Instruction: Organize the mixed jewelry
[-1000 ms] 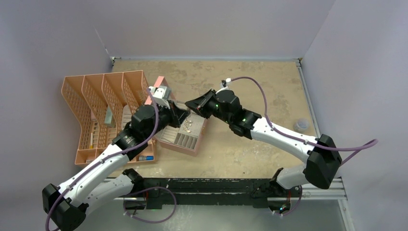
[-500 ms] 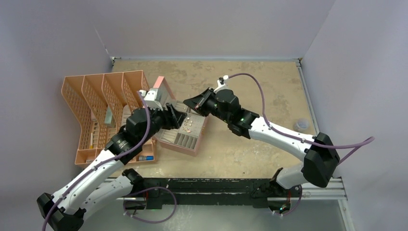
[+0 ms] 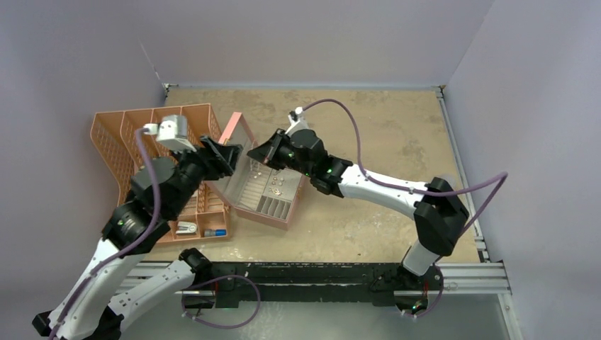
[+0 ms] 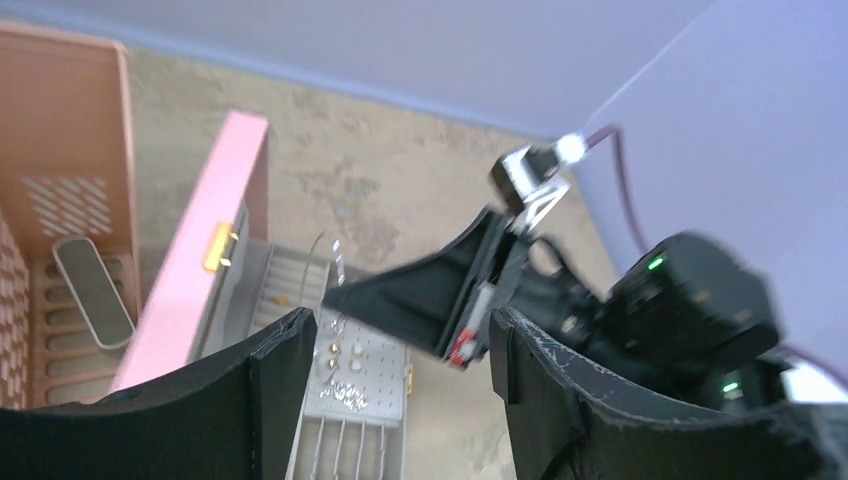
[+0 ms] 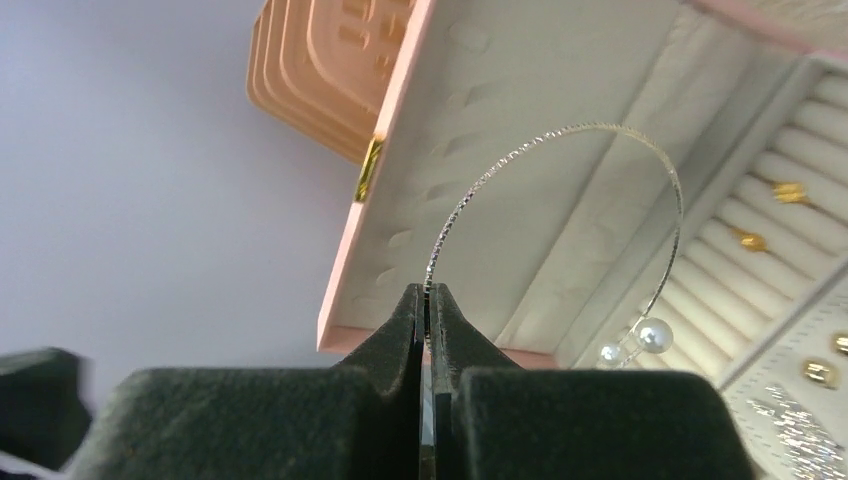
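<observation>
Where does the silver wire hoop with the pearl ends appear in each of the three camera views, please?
Right wrist: the silver hoop arcs across the centre, pinched in the shut right pincer.
Left wrist: a thin arc left of centre, at that pincer's tip.
Top external: too fine to make out; the pincer sits centre.
Shared landmark: the pink box lid.

Jewelry box (image 3: pixel 266 216) right of rack (image 3: pixel 106 142), studs (image 5: pixel 819 373) inside
</observation>
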You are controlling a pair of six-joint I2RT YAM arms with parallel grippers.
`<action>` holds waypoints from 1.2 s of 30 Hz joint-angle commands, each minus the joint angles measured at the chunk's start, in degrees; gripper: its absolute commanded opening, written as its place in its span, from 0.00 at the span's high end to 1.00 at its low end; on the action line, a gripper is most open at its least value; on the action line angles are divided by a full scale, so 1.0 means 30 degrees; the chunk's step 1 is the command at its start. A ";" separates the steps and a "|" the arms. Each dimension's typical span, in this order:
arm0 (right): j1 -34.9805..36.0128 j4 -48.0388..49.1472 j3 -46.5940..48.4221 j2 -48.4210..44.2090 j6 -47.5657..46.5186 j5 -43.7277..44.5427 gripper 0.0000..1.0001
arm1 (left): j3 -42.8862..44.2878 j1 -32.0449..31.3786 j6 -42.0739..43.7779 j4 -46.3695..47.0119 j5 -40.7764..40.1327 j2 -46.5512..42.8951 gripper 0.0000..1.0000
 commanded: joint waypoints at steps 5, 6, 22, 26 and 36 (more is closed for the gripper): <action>0.1823 0.0831 0.3871 0.2014 -0.2774 -0.0316 1.00 | 0.4096 0.0006 -0.0043 -0.2395 -0.2362 0.0169 0.36; 0.1935 0.0692 0.4158 0.2314 -0.2951 -0.0382 1.00 | 0.4116 0.0010 -0.0001 -0.2348 -0.2391 0.0127 0.36; 0.2353 0.2604 0.3262 0.3113 -0.7536 0.0018 1.00 | 0.3365 -0.0010 0.0359 -0.1809 -0.2510 0.0261 0.36; 0.2353 0.2093 0.3567 0.3437 -0.7552 0.1002 1.00 | 0.3306 0.0010 0.0340 -0.1809 -0.2569 0.0248 0.36; 0.2395 0.2727 0.3492 0.4152 -0.8595 0.1445 1.00 | 0.3200 -0.0001 0.0340 -0.1809 -0.2663 0.0234 0.36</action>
